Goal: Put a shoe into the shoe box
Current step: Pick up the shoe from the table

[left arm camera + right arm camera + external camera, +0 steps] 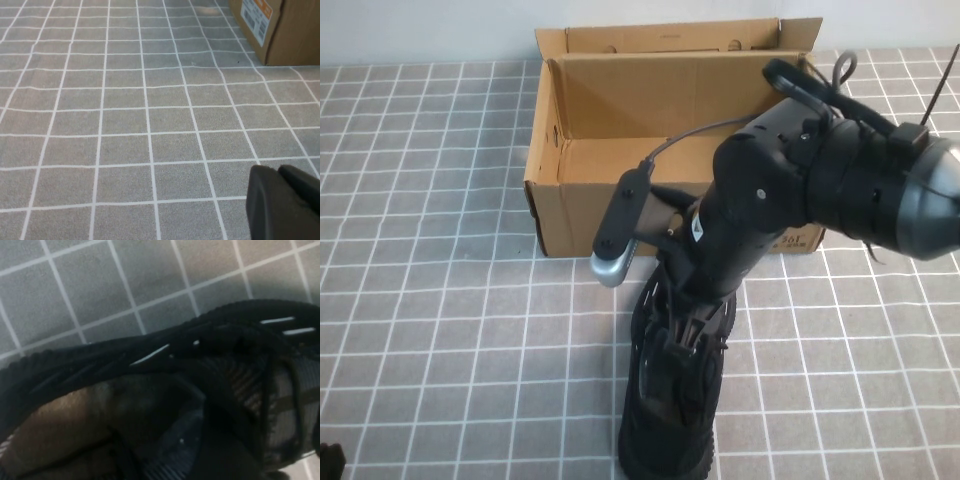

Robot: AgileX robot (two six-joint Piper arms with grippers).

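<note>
below, a grey mat ruled in white squares (440, 300) covers the whole work surface, meeting a pale wall (420, 30) behind the open shoe box (620, 140), which stands just beyond the right gripper (682, 330). directly under that gripper lies the shoe (665, 440), toe toward the camera, the gripper lowered onto its lacing and collar; whether its fingers are spread or clamped cannot be told. far off to its side, the left gripper (282, 205) hovers low over bare mat with its tips together, a corner of the box ahead.
</note>
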